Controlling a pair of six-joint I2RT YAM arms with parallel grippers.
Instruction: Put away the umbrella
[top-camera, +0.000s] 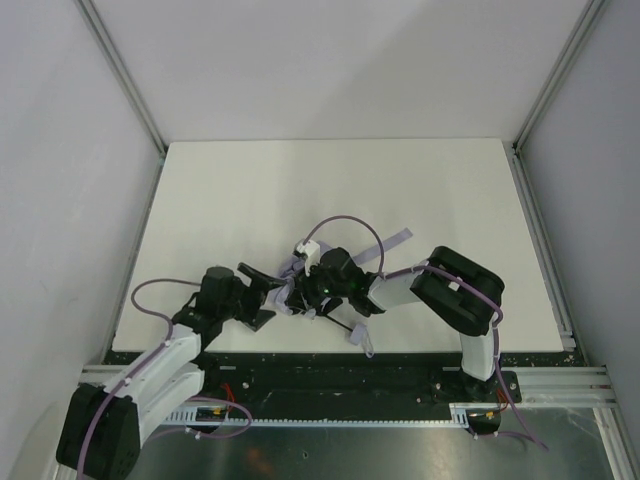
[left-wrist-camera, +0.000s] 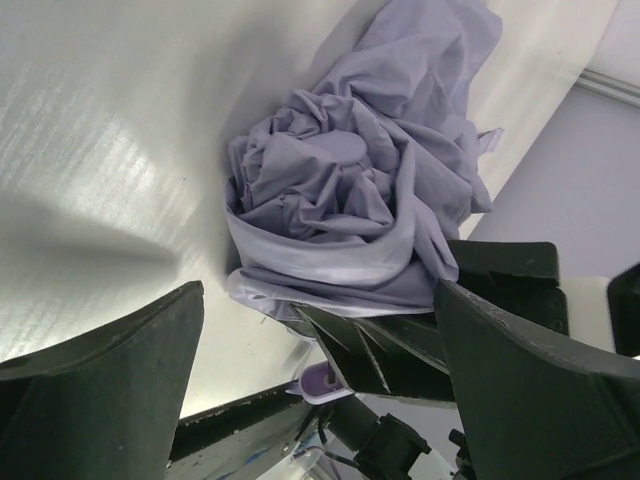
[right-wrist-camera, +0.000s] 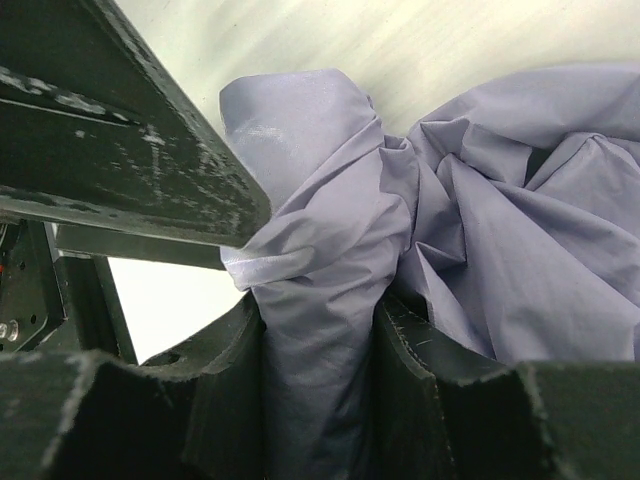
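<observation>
Clearly the crumpled pale lavender-grey fabric umbrella (left-wrist-camera: 340, 190) lies bunched on the flat white table (top-camera: 300, 180), low and centre in the overhead view, squeezed between the two black grippers. The right gripper (right-wrist-camera: 318, 385) is clamped on a fold of the canopy: in its wrist view a thick pleat of cloth runs down between its two fingers at the bottom of the frame. The left gripper (left-wrist-camera: 320, 300) stands wide and grasps nothing, its fingers filling the lower corners of its wrist view with the bundle just ahead. The step in hand looks like gathering the loose canopy into a tighter roll. The next move probably calls for the left gripper to close on the free cloth while the right one holds its pinch. Shaft and handle stick out to the lower right of the right gripper in the overhead view, though the arms cover most of the bundle from above, and no sleeve or holder shows.
</observation>
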